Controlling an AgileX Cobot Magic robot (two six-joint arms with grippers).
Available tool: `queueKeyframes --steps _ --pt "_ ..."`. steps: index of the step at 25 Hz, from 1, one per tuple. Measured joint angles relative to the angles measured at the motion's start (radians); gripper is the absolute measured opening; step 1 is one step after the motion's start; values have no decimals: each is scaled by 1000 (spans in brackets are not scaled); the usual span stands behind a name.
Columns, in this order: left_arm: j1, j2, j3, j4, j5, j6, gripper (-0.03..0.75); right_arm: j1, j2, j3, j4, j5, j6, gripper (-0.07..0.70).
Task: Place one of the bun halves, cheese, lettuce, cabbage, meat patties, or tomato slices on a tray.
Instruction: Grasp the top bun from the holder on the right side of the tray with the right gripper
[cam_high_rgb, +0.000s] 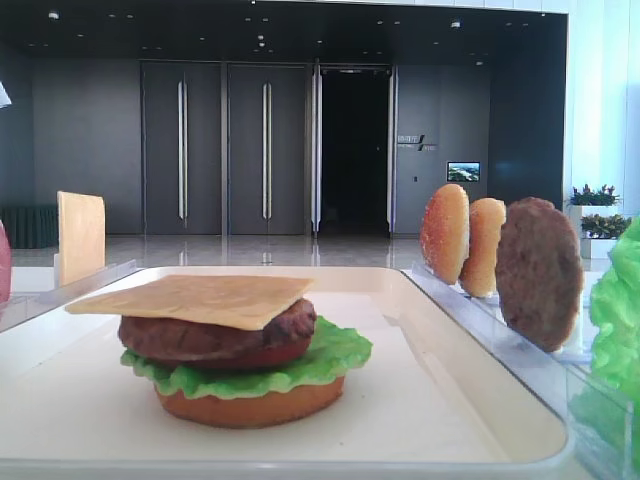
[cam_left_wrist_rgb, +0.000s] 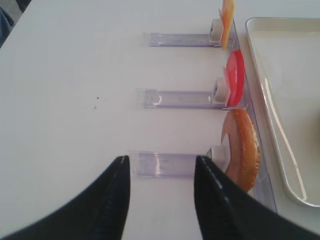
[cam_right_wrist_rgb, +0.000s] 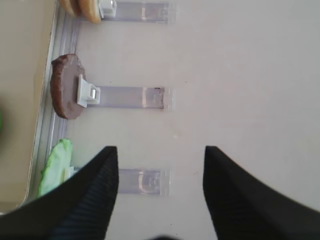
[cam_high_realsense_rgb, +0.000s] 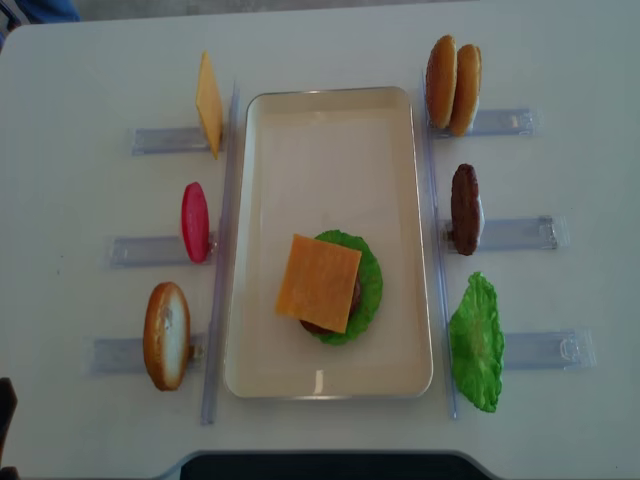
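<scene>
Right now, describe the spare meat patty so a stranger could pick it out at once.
Start at the cream tray in the table's middle. Three clear racks run along its right edge; the patty stands on edge in the middle one. It is the only dark brown disc there, between two golden buns and green lettuce.

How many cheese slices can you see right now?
2: one cheese slice lies on top of the burger stack on the tray; the other stands in the far left rack. None seems hidden.
</scene>
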Motion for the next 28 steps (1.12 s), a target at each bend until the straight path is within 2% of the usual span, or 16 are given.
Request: queueKeyframes --steps 9,14,22,28 --pt "0 0 0 0 0 0 327 0 414 -381 1 7 0 397" --pt "0 0 0 0 0 0 327 0 561 -524 1 7 -1 397" --pt "0 0 0 0 -1 0 327 0 712 -638 1 8 -21 397" --pt "0 0 0 0 -1 0 327 0 757 -664 1 8 -29 397"
